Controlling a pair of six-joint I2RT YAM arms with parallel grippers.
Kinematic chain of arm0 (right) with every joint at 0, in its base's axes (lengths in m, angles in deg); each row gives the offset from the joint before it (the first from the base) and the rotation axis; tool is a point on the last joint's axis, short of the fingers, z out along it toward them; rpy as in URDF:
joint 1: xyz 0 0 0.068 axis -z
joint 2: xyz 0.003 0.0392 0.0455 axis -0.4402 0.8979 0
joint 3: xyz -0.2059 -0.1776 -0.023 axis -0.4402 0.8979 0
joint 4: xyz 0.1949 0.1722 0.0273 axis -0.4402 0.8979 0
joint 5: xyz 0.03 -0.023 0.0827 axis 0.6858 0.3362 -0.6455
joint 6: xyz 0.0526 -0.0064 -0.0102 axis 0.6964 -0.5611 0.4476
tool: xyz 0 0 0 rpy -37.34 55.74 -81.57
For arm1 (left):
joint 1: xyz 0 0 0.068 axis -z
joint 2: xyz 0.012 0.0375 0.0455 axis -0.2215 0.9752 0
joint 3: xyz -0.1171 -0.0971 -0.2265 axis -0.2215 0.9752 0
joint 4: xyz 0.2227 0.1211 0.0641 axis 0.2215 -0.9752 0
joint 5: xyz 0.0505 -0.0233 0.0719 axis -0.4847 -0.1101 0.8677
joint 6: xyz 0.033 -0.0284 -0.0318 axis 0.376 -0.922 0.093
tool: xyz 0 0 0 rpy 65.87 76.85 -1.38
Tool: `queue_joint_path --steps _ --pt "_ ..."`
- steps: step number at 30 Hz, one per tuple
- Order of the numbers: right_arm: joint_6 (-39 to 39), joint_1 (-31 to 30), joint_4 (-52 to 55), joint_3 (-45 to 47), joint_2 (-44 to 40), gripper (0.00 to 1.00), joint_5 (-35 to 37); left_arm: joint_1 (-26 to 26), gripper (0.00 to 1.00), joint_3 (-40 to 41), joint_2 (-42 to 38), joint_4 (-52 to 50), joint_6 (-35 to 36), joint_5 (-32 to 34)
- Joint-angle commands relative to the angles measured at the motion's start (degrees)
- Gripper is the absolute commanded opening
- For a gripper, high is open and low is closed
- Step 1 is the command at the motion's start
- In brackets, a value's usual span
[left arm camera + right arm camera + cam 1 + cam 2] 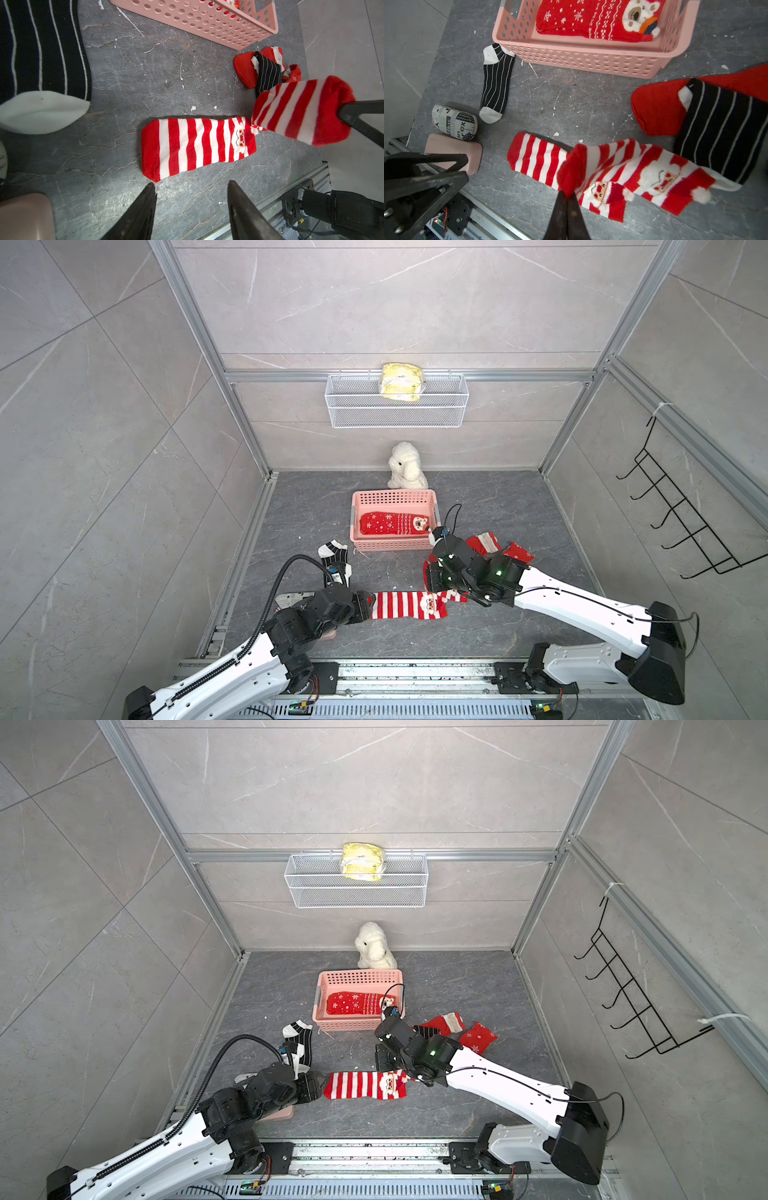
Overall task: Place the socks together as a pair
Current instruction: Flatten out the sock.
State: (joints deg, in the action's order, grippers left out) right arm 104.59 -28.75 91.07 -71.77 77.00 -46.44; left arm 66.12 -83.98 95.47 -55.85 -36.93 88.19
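The right gripper clamps the lifted striped sock (by its toe); the left gripper, part-open and empty, sits at the flat striped sock's nine o'clock.

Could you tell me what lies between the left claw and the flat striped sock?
Only bare grey floor: the left wrist view shows the open left claw just short of the red end of the flat striped sock, nothing between.

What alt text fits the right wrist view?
The shut right pincer holds a striped Santa sock by its red toe, hanging partly over its matching sock lying flat on the grey floor. Nearby, a pink basket holds a red bear sock.
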Motion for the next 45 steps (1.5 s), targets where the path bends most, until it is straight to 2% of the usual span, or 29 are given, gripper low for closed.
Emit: queue_joint_path --steps 1,5,14,19,24,29,30,34,36,39,45 --pt "0.09 -0.39 5.44 0.47 -5.31 0.00 2.45 -0.15 0.57 -0.76 0.76 0.61 -0.67 0.76" --pt "-0.40 -0.33 9.78 0.74 -10.47 0.00 4.53 -0.15 0.57 -0.77 1.79 1.32 -0.67 0.67" --pt "-1.06 -1.67 12.89 0.69 -16.11 0.00 -0.60 -0.15 0.58 -1.03 3.24 2.15 -0.85 0.52" --pt "-0.99 -3.66 11.33 -0.02 -14.17 0.00 -4.27 -0.15 0.58 -0.98 3.12 2.05 -1.17 0.52" --pt "0.52 -6.30 8.09 -0.97 -11.48 0.00 -3.87 -0.21 0.59 -0.79 2.53 1.32 -1.37 0.54" --pt "2.40 -8.35 2.71 -2.15 -4.71 0.00 -2.51 -0.15 0.59 -0.05 1.44 0.90 -1.97 1.25" --pt "2.64 -8.64 1.71 -2.41 -3.19 0.02 -2.09 -0.15 0.59 0.14 1.23 0.79 -2.14 1.47" --pt "3.52 -9.55 -1.24 -2.87 1.59 0.49 -1.02 -0.15 0.59 0.70 0.43 0.64 -2.47 1.73" --pt "4.04 -9.55 -0.42 -2.66 1.94 0.63 1.28 -0.15 0.59 0.91 0.17 0.50 -2.60 1.55" --pt "5.16 -9.55 1.53 -0.98 -0.82 0.67 5.88 -0.15 0.59 1.30 0.32 1.28 -2.68 0.62" --pt "8.06 -9.00 6.02 6.14 -9.82 0.67 15.03 -0.15 0.57 2.30 4.36 8.06 -3.18 -4.15"
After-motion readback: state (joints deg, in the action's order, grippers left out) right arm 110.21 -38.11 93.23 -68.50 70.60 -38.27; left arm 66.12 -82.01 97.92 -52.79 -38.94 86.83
